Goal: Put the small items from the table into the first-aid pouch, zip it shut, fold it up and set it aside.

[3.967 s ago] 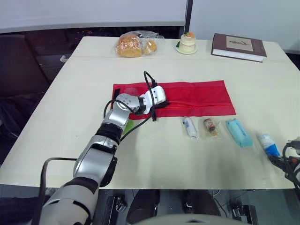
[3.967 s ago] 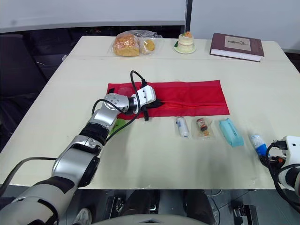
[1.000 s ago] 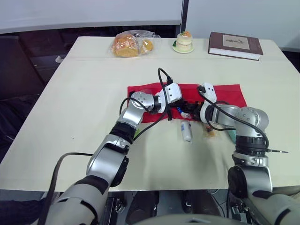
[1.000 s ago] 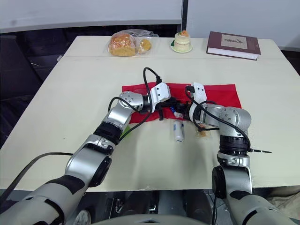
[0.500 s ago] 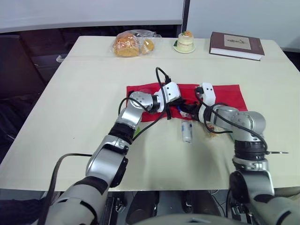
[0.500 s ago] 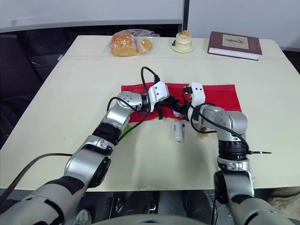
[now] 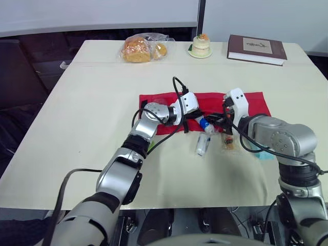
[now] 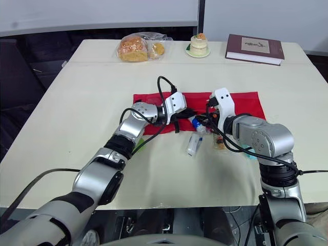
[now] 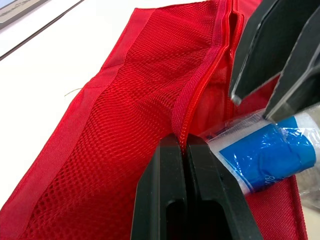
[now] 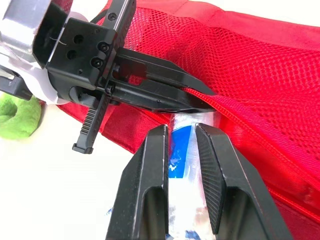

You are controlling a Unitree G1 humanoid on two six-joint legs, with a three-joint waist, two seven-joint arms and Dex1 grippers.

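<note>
Risk first.
- Right pincer [image 10: 181,129] is part open just over the blue-and-white tube [image 9: 260,152], whose nose is at the zip mouth [image 9: 200,85] of the red pouch [image 7: 254,101], not clearly inside.
- Left pincer [image 9: 181,146] is clamped flat on the far zip edge, touching the tube.
- Likely trouble: the mouth looks barely parted, so the tube may ride over the mesh or jam on the lip.
- A push could drag the limp pouch across the worktop [image 7: 92,128].
- The tube's slick wrap may slip in the grip.
- The two pincers sit very close and could knock together.
- If released early, the tube rolls back out to the near side.

Count.
- Pouch: one, mid-worktop.
- Small items: four.
  - The tube, at the pouch mouth.
  - A white wrapped roll [image 7: 201,145], near side of the pouch.
  - A small packet [image 7: 228,142], just right of the roll.
  - A teal pack [image 7: 264,155], mostly hidden by the right arm.
- Green object [image 10: 15,117]: one, by the pouch's left end; cannot tell what it is.
- Far edge: one bread bag [image 7: 141,49], one cake [image 7: 200,45], one book [image 7: 257,48].
</note>
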